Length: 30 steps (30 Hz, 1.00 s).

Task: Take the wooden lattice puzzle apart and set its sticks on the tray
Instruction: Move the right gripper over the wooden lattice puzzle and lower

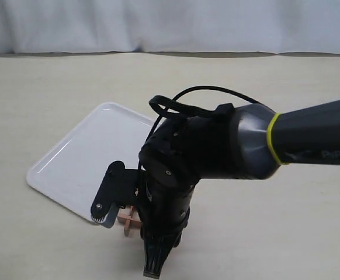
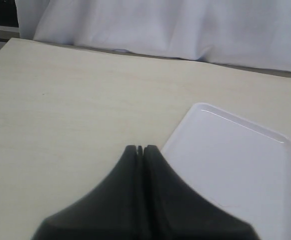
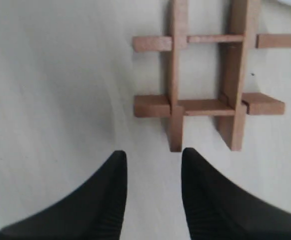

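The open right gripper (image 3: 153, 152) is hovering just short of the wooden lattice puzzle (image 3: 205, 106), stick ends (image 3: 175, 142) apparently facing it.

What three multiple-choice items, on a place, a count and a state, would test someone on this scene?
1. Where does the wooden lattice puzzle lie? A lifted in the air; B on the table beside the tray; C on the tray.
2. How many sticks form it? A two; B six; C four.
3. The right gripper has its fingers: A open and empty; B shut on a stick; C hidden.
Key: B, the table shows beneath it; C, two sticks cross two; A, a gap separates them and nothing is held.
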Tool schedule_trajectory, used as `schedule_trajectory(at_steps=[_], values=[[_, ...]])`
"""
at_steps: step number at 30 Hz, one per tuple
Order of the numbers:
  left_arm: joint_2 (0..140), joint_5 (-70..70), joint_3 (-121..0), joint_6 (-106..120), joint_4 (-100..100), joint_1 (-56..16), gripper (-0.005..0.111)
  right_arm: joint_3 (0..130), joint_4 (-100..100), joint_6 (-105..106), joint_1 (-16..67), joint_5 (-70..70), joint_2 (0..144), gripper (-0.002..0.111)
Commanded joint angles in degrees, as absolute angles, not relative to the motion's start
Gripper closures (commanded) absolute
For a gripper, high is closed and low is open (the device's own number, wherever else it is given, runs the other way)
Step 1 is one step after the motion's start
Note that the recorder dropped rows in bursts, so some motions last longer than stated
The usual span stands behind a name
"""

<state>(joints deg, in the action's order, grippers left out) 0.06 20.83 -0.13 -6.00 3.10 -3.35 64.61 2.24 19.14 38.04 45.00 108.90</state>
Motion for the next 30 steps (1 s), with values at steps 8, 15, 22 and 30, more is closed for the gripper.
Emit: schedule_trajectory(at_steps=[8, 15, 22, 30], values=[[0.0, 20.3, 0.0, -6.1, 3.6, -3.4, 0.107, 64.9, -0.4, 24.3, 38.1, 42.1, 110.9, 0.073], [0.0, 20.3, 0.0, -6.1, 3.6, -3.4, 0.107, 64.9, 1.3, 24.3, 38.1, 40.4, 111.8, 0.073], [0.0, 20.3, 0.0, -6.1, 3.6, -3.4, 0.107, 65.1, 2.2, 24.3, 38.1, 40.5, 109.4, 0.073], [0.0, 20.3, 0.0, -6.1, 3.5, -3.4, 0.107, 65.2, 2.2, 23.6, 38.1, 39.0, 108.6, 0.073]])
